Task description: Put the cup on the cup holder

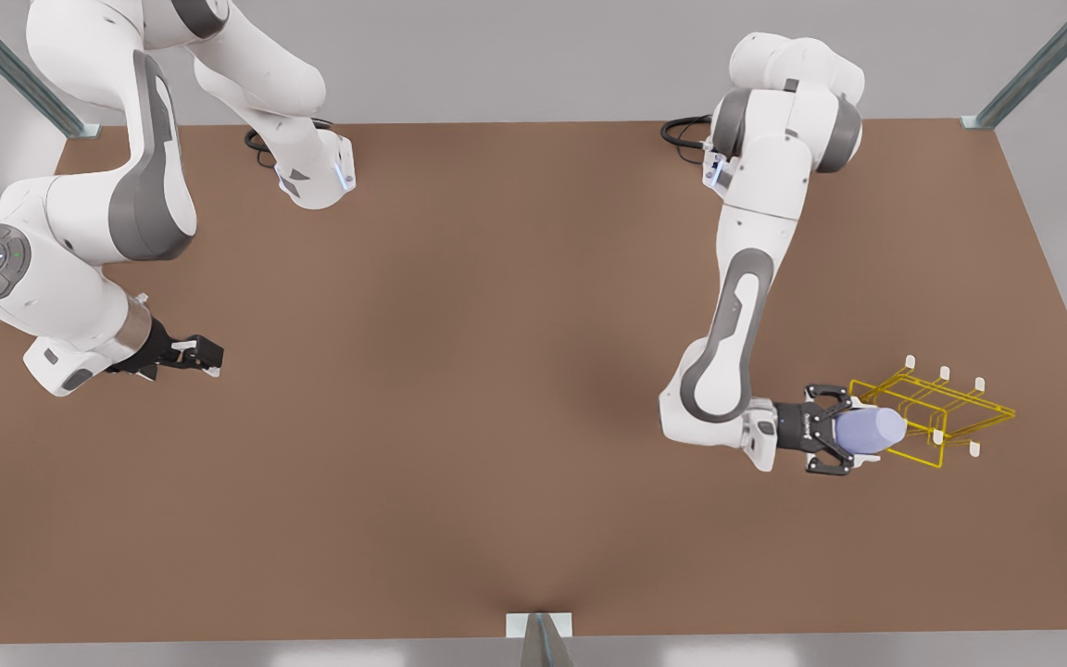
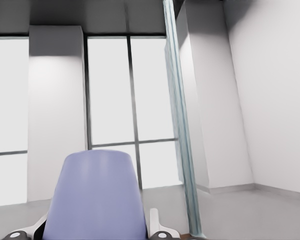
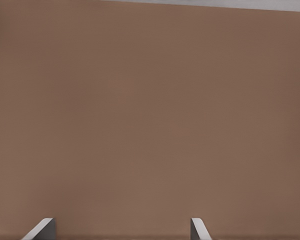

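The left tool (image 1: 844, 434) pinches the cup (image 1: 870, 432) by its wide end, beside the cup holder (image 1: 936, 414). The cup looks light, stiff and smooth, so it may slip. The right tool (image 1: 205, 356) waits, fingers spread.

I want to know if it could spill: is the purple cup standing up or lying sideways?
Sideways. The left gripper holds the cup level, its closed end toward the cup holder.

My left gripper (image 1: 853, 434), on the front view's right, is clamped on the cup (image 1: 870, 432) — cup lies sideways, narrow closed end pointing at the cup holder (image 1: 946, 408) and overlapping its near wire edge; can't tell if they touch. Holder sits on the brown table (image 1: 459, 371), white-tipped pegs up. My right gripper (image 1: 205, 355) waits well apart on the front view's left — fingers are spread wide apart, nothing btwn them.
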Available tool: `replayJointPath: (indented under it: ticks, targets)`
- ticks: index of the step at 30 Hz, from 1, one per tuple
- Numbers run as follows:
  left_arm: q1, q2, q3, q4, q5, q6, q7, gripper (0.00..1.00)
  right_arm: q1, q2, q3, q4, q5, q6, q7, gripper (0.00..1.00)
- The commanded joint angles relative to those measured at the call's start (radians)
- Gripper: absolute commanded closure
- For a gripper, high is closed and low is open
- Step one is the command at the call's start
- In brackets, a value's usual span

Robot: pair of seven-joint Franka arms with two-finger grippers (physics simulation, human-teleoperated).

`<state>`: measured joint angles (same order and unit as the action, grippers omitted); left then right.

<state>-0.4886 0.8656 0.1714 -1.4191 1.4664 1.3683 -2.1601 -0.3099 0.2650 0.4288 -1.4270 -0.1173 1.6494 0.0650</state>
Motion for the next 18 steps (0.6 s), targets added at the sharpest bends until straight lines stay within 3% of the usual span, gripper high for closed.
replayJointPath:
  ticks: [1,18]
  targets:
    - [0.008,0.003,0.002,-0.001,0.032,-0.006,-0.026,0.19,0.000,-0.001,0.001,0.000,0.001,-0.002,-0.002,0.00]
    - [0.102,0.035,0.017,-0.149,0.180,0.031,-0.254,0.19,-0.044,-0.009,0.001,0.008,-0.001,-0.003,-0.011,0.00]
